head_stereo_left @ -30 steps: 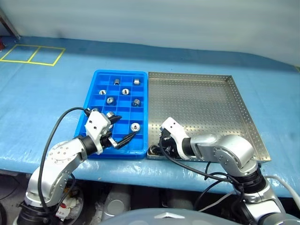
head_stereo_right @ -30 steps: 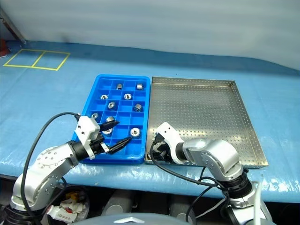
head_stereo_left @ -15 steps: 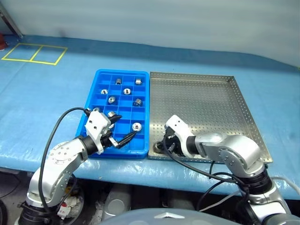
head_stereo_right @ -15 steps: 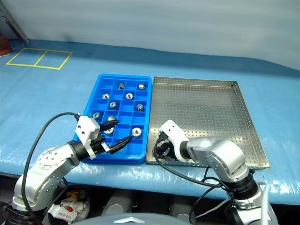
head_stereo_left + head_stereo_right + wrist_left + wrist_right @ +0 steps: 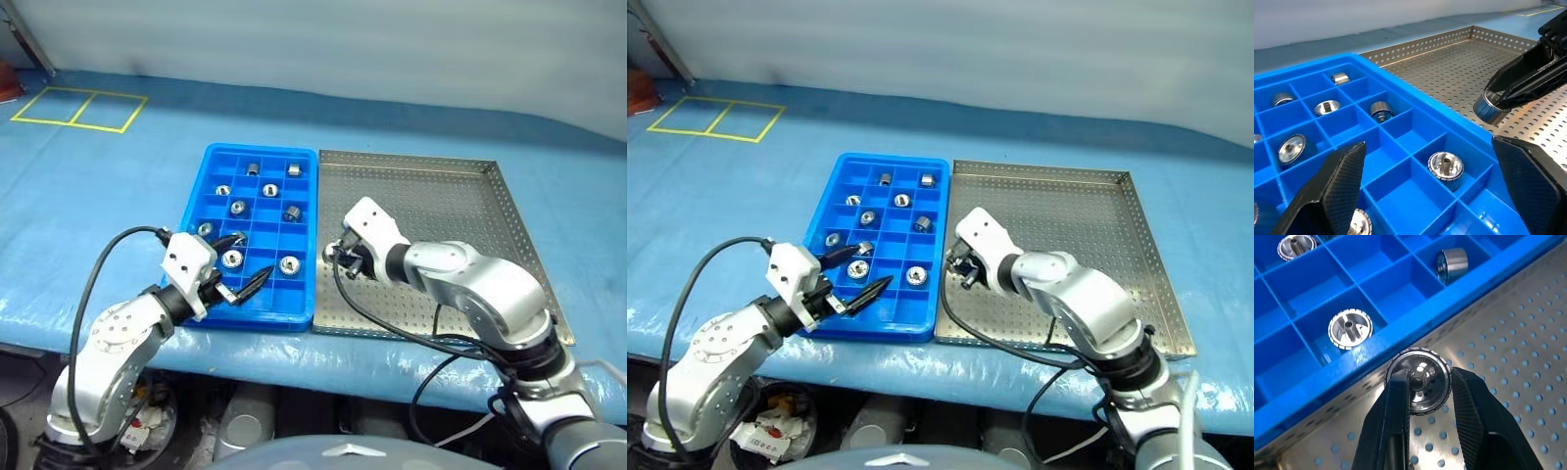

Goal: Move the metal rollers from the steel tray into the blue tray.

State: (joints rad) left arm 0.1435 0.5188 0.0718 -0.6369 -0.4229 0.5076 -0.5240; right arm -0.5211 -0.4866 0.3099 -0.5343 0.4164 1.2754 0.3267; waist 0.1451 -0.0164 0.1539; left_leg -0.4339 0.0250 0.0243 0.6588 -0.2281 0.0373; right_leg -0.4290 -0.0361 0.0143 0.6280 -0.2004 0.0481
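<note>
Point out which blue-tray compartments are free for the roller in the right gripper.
The right gripper holds a roller beside the blue tray. Free: the right-column cells either side of the toothed roller. Crowded: the far rows and the cells beside the left gripper.

This is looking like a workshop or factory training floor rather than a home or office. A long work table (image 5: 118, 186) is standing draped in a wrinkled blue plastic sheet, and a plain pale wall or curtain (image 5: 323, 44) is running behind it. Yellow tape (image 5: 80, 108) is marking out rectangular boxes on the sheet, the way work zones are laid out in industrial settings. A perforated steel tray (image 5: 446, 201) and a blue tray (image 5: 201, 181) with a grid of compartments are sitting side by side, the blue one sorting small machined metal rollers (image 5: 289, 264) one to a cell, which is suggesting parts handling.
</note>
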